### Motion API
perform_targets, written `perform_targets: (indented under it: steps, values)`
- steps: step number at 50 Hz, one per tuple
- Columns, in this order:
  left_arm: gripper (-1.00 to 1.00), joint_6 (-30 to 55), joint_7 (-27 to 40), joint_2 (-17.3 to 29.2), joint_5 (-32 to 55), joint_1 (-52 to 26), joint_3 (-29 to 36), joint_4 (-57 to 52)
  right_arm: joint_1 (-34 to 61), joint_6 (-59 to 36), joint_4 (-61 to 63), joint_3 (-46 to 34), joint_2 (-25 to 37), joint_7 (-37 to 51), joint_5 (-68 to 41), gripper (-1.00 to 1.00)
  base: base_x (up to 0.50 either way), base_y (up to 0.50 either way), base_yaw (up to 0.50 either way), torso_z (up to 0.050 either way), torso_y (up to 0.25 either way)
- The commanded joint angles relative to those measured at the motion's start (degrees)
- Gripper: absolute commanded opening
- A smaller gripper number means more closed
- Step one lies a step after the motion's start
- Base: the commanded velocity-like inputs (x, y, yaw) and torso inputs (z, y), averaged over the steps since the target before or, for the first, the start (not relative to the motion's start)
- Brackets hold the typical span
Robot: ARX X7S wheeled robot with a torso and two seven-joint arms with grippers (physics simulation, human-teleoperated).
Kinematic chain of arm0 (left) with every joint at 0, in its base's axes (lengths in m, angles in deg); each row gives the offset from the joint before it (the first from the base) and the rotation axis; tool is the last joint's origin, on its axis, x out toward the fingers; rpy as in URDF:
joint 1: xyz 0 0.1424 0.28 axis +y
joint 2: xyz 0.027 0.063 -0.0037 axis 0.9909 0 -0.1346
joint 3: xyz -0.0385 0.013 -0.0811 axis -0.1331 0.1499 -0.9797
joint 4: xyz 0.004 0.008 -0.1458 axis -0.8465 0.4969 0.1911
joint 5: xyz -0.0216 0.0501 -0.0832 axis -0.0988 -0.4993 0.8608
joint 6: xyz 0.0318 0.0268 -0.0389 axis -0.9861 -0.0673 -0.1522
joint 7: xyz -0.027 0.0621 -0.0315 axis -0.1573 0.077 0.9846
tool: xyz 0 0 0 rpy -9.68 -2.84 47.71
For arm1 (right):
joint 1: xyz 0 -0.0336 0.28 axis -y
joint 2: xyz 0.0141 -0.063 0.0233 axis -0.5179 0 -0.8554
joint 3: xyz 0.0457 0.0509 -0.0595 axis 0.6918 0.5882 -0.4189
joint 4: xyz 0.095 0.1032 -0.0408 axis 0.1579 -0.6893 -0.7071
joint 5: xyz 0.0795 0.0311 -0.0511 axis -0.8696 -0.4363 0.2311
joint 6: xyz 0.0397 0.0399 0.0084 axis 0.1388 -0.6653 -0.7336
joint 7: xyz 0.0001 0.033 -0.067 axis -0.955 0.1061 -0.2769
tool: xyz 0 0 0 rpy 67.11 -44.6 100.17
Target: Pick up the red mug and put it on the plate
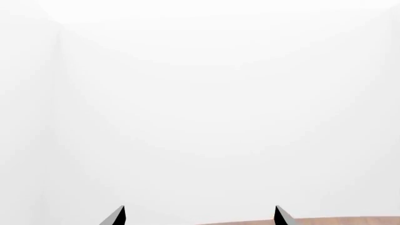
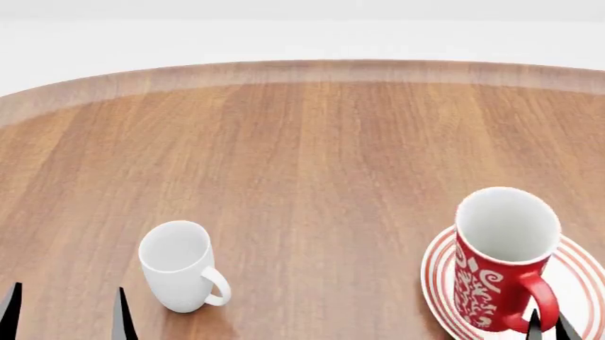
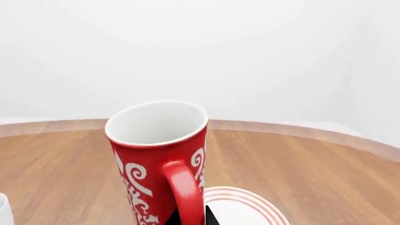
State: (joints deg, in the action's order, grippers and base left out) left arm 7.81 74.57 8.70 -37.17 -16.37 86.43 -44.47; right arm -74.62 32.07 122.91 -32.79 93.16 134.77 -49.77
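The red mug with white swirls is over the left part of the red-ringed white plate at the near right, leaning slightly. I cannot tell if its base rests on the plate. My right gripper is shut on the mug's red handle, one dark fingertip on each side. The right wrist view shows the mug close up, with the plate beside and behind it. My left gripper is open and empty at the near left. In the left wrist view its fingertips frame mostly white background.
A plain white mug stands upright on the round wooden table at the near left, just right of my left gripper. Its edge shows in the right wrist view. The table's far rim curves across the back.
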Motion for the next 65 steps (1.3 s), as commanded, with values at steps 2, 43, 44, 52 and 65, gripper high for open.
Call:
perform_targets:
  steps: [2, 43, 44, 52, 65]
  values:
    - [1.00, -0.15, 0.06, 0.05, 0.12, -0.06, 0.14, 0.07, 8.02, -2.62, -3.55, 2.38, 5.11, -3.57, -7.03, -1.00, 0.00, 0.00, 0.00, 0.000, 0.000]
    - [1.00, 0.61, 0.85, 0.23, -0.08, 0.00, 0.28, -0.31, 29.48, -6.11, -27.79, -2.55, 9.11, -27.77, -12.56, -1.00, 0.00, 0.00, 0.00, 0.000, 0.000]
    - [1.00, 0.59, 0.83, 0.25, -0.06, -0.01, 0.31, -0.30, 30.14, -6.70, -28.00, -2.94, 9.44, -28.13, -12.45, -1.00, 0.00, 0.00, 0.00, 0.000, 0.000]
    - [1.00, 0.61, 0.94, 0.30, -0.19, -0.04, 0.37, -0.30, 35.01, -8.53, -33.19, -5.88, 8.98, -32.93, -9.99, -1.00, 0.00, 0.00, 0.00, 0.000, 0.000]
    - [1.00, 0.50, 1.31, 0.30, -0.46, -0.06, 0.34, -0.24, 41.54, -8.94, -43.09, -8.99, 4.62, -38.96, -7.82, -1.00, 0.00, 0.00, 0.00, 0.000, 0.001]
